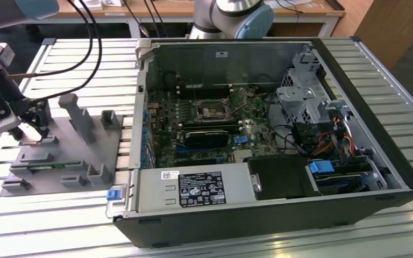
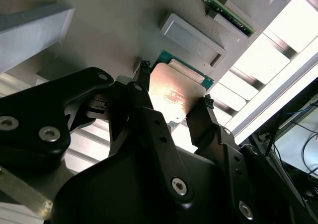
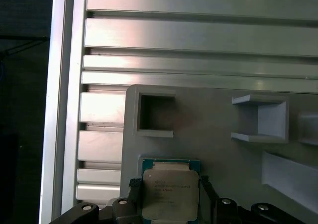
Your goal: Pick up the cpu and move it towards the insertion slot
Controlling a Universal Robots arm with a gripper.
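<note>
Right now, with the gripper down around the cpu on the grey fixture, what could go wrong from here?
1. The gripper sits around the cpu at its thin edges. It is clamped only there, so the chip could tilt or slip on lifting.
2. Upright fixture blocks stand close beside the gripper, and the case wall stands between it and the insertion slot. A low path could strike them.
</note>
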